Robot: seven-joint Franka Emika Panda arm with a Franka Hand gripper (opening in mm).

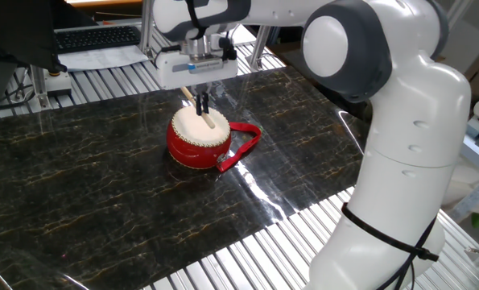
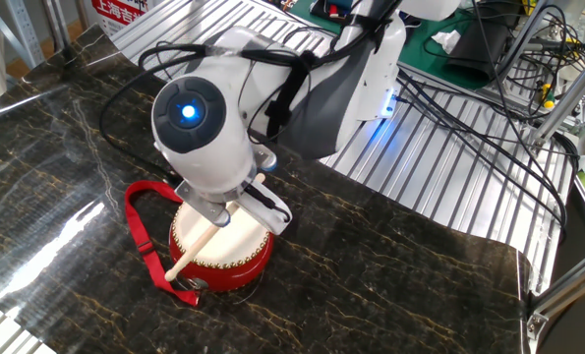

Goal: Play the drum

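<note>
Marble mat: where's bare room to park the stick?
Free: the marble mat left of and in front of the drum. Crowded: its right, where the red strap loops, and above the skin, where the hand holds the stick.

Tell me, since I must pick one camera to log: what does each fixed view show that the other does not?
Only one fixed view shows the end effector shut on the drumstick, plus a keyboard. Only the other fixed view shows the stick's far end past the drum's rim, a blue light on the arm, and cables. Both show the red drum, its strap and the dark marble tabletop.
</note>
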